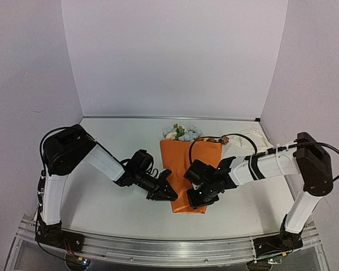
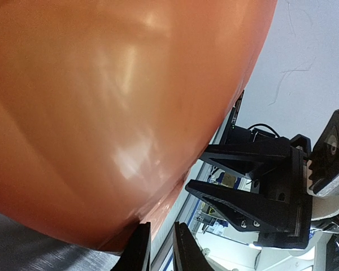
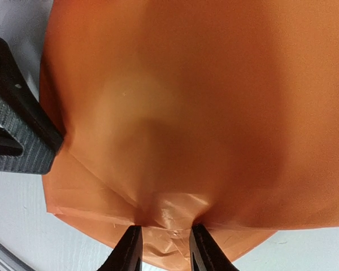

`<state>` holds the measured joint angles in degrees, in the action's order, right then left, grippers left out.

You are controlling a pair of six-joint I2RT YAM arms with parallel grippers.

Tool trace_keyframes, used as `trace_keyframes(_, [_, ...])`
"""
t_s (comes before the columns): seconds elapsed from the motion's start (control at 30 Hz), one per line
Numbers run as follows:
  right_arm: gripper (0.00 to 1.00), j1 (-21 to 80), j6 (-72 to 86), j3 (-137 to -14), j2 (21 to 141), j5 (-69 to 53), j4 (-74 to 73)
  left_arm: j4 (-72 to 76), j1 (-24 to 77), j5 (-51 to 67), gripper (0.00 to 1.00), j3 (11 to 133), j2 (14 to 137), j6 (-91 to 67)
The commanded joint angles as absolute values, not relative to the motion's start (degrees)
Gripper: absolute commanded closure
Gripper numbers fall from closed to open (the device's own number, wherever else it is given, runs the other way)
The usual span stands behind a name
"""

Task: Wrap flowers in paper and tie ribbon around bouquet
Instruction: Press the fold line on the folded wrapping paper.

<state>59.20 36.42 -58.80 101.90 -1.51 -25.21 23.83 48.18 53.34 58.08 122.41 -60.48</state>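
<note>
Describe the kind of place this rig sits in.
Probably a robot lab test booth, not a flower shop: blank pale walls close in a white table on three sides, and an aluminium rail at its near edge carries robot arms.

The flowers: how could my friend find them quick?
In the middle of the white table lies an orange paper cone. The flowers poke out of its wide far end. They are the only pale blooms with green leaves there.
</note>
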Motion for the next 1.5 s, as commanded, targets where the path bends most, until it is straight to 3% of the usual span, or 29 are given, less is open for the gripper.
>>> trace_keyframes(0.0, [0.70, 59.5, 38.0, -60.4, 102.8, 1.9, -28.2, 25.1, 48.0, 54.0, 0.84, 59.2, 123.2, -61.5])
trace_keyframes(0.27, [0.75, 59.7, 39.7, -61.7, 103.9, 2.7, -30.9, 23.7, 47.9, 53.5, 0.84, 59.7, 123.0, -61.3])
trace_keyframes(0.67, [0.69, 60.4, 32.8, -61.0, 92.5, 3.0, -29.9, 17.4, 47.9, 53.9, 0.84, 61.2, 122.6, -56.2])
trace_keyframes(1.1, [0.73, 60.4, 30.0, -67.2, 105.4, 5.6, -30.9, 15.6, 47.9, 54.5, 0.84, 61.1, 121.8, -54.3])
trace_keyframes(1.47, [0.75, 61.4, 31.5, -66.6, 109.4, 7.5, -31.2, 21.3, 46.6, 54.3, 0.83, 60.3, 121.7, -59.7])
